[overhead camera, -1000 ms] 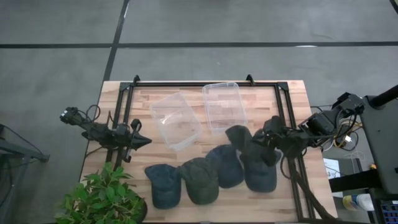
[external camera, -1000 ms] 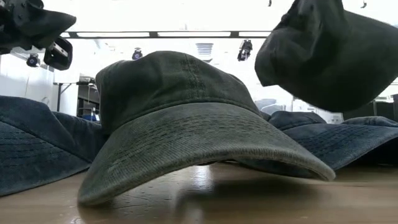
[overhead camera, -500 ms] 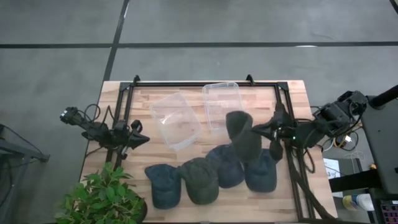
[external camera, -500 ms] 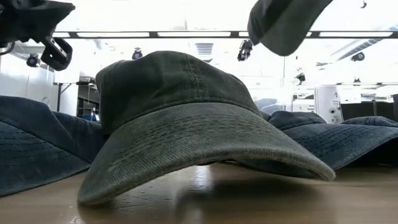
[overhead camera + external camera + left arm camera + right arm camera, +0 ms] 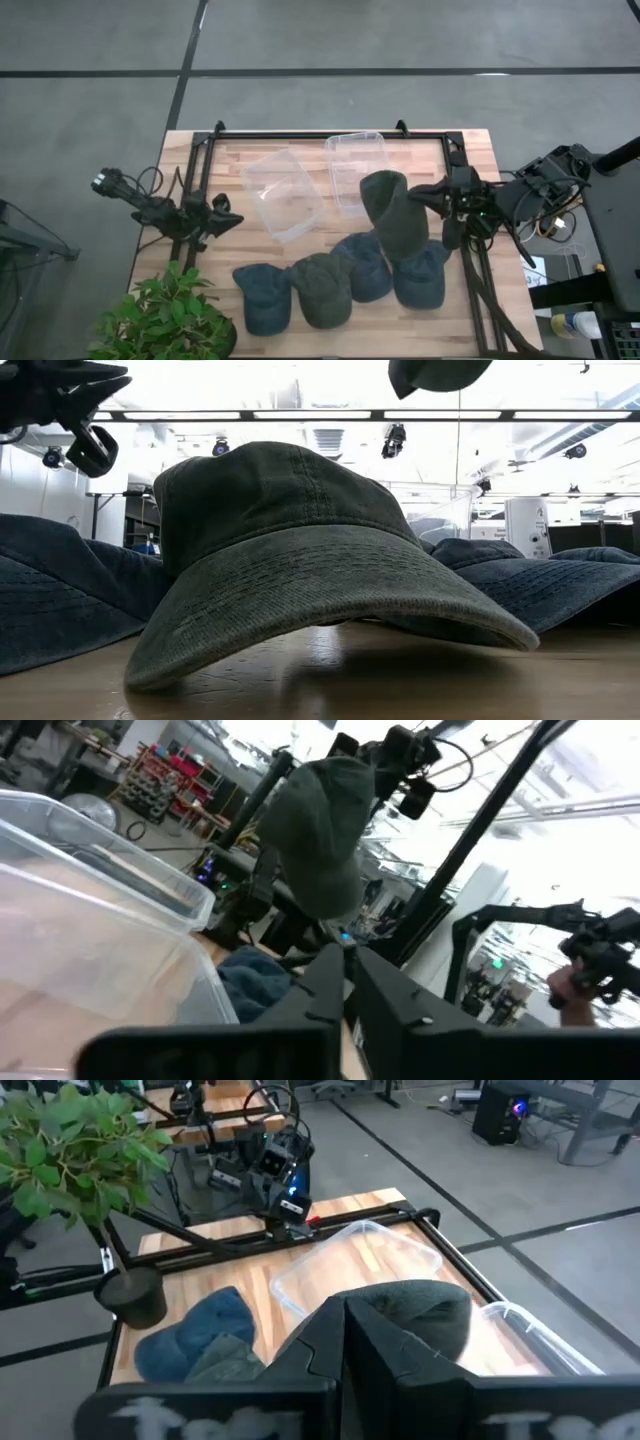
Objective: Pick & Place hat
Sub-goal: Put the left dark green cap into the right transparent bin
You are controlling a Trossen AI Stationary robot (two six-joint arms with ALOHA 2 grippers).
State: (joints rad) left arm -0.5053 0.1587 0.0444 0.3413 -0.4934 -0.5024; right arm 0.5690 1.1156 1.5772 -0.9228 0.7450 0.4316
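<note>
Right gripper (image 5: 440,192) is closed on a dark green hat (image 5: 393,213), holding it up in the air over the table (image 5: 230,160), near two clear tubs (image 5: 357,165). Only the hat's bottom edge shows from the low camera. Left gripper (image 5: 222,217) waits at the table's left side, fingers together, empty.

A grey floor (image 5: 90,100) crossed by dark seams surrounds the wooden table (image 5: 475,145). Long ceiling lights (image 5: 300,414) glow over the room behind (workbenches and red shelving (image 5: 165,782) show faintly), beside a potted plant (image 5: 165,318).
</note>
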